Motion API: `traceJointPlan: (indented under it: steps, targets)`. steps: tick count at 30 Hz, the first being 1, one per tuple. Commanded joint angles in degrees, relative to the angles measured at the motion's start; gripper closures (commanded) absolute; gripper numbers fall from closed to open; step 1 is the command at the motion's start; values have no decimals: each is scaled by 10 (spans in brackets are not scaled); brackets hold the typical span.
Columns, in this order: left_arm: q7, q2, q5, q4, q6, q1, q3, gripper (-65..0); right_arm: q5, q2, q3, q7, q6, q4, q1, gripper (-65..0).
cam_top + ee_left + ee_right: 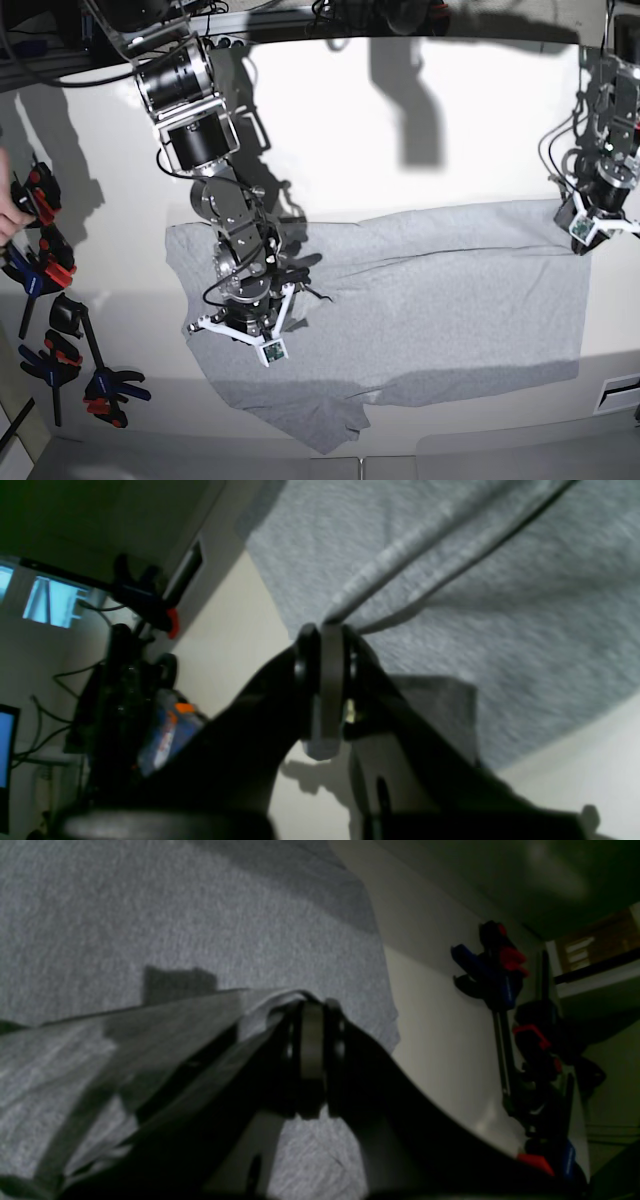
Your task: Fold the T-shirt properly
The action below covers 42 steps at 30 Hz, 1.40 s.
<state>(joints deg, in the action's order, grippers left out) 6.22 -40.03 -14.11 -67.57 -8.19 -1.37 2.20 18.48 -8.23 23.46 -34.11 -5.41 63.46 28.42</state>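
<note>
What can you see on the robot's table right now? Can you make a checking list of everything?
Surface: white table, brightly lit, mostly bare behind the shirt.
Job's things: grey T-shirt spread wide, not folded yet; one sleeve lies near the front edge.
Clutter: blue and red clamps lying at the table's side.
Hands: left hand shut on a pinched fold of the T-shirt at its corner; right hand shut on a raised ridge of the T-shirt.
Cables: black cables hang beside the left arm; more run along the right arm.
Surroundings: lit screens beyond the table in the left wrist view; dark shelving at the room's edge.
</note>
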Motion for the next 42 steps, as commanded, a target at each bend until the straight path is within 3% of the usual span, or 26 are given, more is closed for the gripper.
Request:
traceJointPlan:
  steps: [1, 7, 12, 17, 22, 27, 31, 36, 42]
  targets:
    - [12, -14, 3, 6, 4, -19, -6, 0, 10, 2, -3, 13, -3, 9, 21, 0]
    - [22, -7, 2, 67, -12, -55, -6, 0, 10, 2, -3, 13, -3, 9, 21, 0]
    - [103, 12, 0, 89, -66, -55, -6, 0, 9, 1, -3, 28, 6, 9, 21, 0]
    - [106, 37, -35, 91, -66, -56, -6, 0, 9, 1, -3, 51, 33, 9, 21, 0]
    - [105, 40, -34, 91, -65, -56, -6, 0, 9, 1, -3, 80, 67, 7, 29, 0]
    - [104, 40, -35, 91, -63, -56, -6, 0, 9, 0, -3, 90, 67, 1, 39, 0]
    - [96, 40, -34, 91, -33, -56, -6, 0, 9, 0, -3, 108, 68, -33, 47, 0]
    - [106, 40, -31, 91, -32, -57, -6, 0, 8, 0, -3, 149, 67, -90, 52, 0]
    - [144, 40, 28, 91, -32, -58, -6, 0, 8, 18, -3, 184, 67, -145, 56, 0]
